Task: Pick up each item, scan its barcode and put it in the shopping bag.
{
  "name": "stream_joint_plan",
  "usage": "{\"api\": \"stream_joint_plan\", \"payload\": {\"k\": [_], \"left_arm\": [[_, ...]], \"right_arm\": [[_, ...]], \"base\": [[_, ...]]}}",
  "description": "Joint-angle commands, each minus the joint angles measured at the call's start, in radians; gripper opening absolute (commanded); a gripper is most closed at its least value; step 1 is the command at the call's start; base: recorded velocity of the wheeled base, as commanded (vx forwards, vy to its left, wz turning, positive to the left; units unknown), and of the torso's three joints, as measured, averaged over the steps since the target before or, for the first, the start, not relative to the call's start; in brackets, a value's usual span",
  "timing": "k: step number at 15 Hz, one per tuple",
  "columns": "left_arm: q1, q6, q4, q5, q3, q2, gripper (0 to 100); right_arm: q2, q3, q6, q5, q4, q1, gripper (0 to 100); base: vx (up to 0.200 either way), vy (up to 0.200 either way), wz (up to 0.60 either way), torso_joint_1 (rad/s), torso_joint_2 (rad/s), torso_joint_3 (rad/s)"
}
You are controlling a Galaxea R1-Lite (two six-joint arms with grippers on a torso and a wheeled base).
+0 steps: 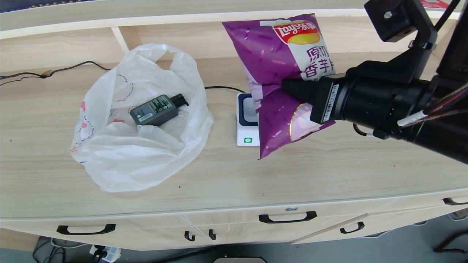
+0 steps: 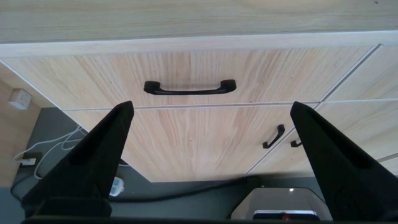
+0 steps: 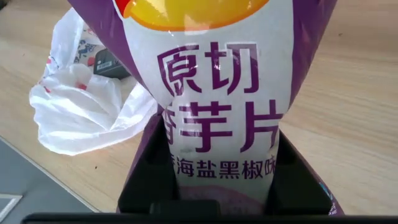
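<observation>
My right gripper [image 1: 287,87] is shut on a purple chip bag [image 1: 278,62], pinching it at its middle and holding it in the air above the white barcode scanner [image 1: 247,120]. The bag covers the scanner's right side. In the right wrist view the chip bag [image 3: 217,93] stands between the dark fingers [image 3: 149,174]. A white plastic shopping bag [image 1: 139,120] lies open on the counter's left part, with a dark pump bottle [image 1: 157,109] inside it. My left gripper [image 2: 208,162] hangs open in front of the counter, facing the drawer fronts.
The light wooden counter [image 1: 329,168] has drawers with black handles [image 1: 287,218] along its front. A black cable [image 1: 55,71] runs along the back left, and another leads to the scanner. A raised wooden shelf [image 1: 109,22] borders the back.
</observation>
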Motion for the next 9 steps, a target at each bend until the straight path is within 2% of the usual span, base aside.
{"api": "stream_joint_plan", "payload": {"k": [1,5,9], "left_arm": [[0.0,0.0,0.0,0.0,0.0,0.002,100],[0.0,0.0,0.0,0.0,0.0,0.0,100],[0.0,0.0,0.0,0.0,0.0,0.0,100]], "right_arm": [[0.044,-0.043,-0.012,-0.01,-0.001,0.003,0],[0.115,-0.107,-0.014,-0.026,-0.041,0.008,0],[0.144,-0.106,-0.04,-0.029,-0.072,0.004,0]], "base": [[0.0,0.0,0.0,0.0,0.0,0.0],[0.0,0.0,0.0,0.0,0.0,0.0],[0.0,0.0,0.0,0.0,0.0,0.0]]}}
